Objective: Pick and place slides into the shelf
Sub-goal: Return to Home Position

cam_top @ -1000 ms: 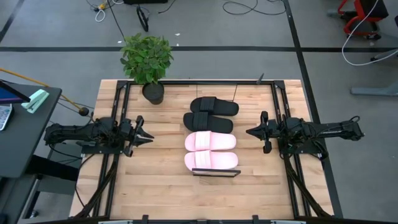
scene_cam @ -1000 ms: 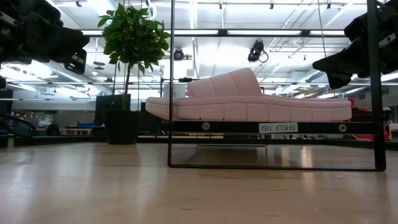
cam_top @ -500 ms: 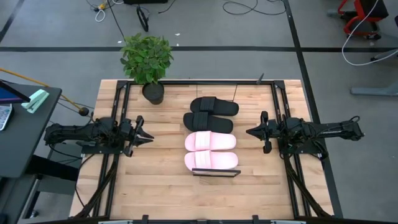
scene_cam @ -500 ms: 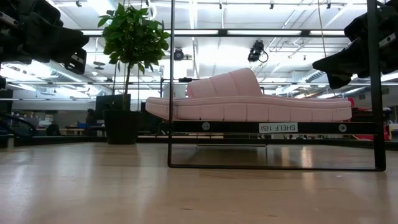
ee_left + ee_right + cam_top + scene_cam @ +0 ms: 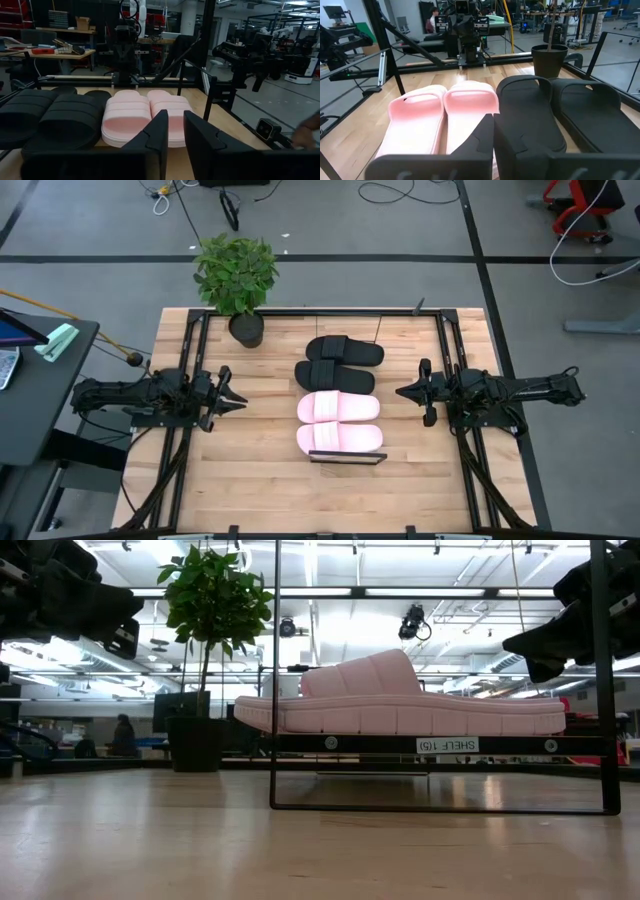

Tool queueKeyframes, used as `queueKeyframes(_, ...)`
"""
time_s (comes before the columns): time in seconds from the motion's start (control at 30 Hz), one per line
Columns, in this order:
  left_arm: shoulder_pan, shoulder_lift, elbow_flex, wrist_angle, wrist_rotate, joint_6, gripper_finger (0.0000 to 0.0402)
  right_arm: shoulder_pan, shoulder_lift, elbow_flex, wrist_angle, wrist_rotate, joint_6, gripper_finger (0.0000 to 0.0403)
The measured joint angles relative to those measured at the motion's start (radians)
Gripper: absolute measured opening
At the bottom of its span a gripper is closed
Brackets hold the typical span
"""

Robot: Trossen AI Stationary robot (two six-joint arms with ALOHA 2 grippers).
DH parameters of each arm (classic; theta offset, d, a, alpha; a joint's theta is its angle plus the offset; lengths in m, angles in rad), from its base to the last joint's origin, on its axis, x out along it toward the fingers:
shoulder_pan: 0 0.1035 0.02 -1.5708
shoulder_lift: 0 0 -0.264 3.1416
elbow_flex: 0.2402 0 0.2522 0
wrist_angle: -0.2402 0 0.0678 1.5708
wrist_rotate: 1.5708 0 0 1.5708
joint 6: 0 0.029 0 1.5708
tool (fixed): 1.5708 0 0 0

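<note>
Four slides lie side by side on the shelf (image 5: 347, 459) in the middle of the table, each resting on its sole. The two black slides (image 5: 340, 363) are on the far part, the two pink slides (image 5: 340, 423) on the near part. In the low view the nearest pink slide (image 5: 400, 700) sits on the shelf board (image 5: 440, 745). My left gripper (image 5: 243, 400) hovers to the left of the row with a narrow gap between its fingers (image 5: 160, 135). My right gripper (image 5: 399, 391) hovers to the right of the row, shut. Neither touches anything.
A potted plant (image 5: 236, 275) stands at the table's far left, its pot (image 5: 246, 328) just left of the black slides. Black frame rails run along both table sides (image 5: 452, 340). Bare wood lies between each gripper and the shelf (image 5: 265, 430).
</note>
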Motion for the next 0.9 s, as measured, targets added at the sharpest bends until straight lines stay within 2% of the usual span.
queueKeyframes(0.27,0.0,0.0,0.0,0.0,0.0,0.0,0.0055,0.0,0.0,0.0,0.0,0.0,0.0,0.0009)
queueKeyframes(0.67,0.0,0.0,0.0,0.0,0.0,0.0,0.0069,0.0,0.0,0.0,0.0,0.0,0.0,0.0009)
queueKeyframes(0.9,0.0,0.0,0.0,0.0,0.0,0.0,0.0059,0.0,0.0,0.0,0.0,0.0,0.0,0.0009)
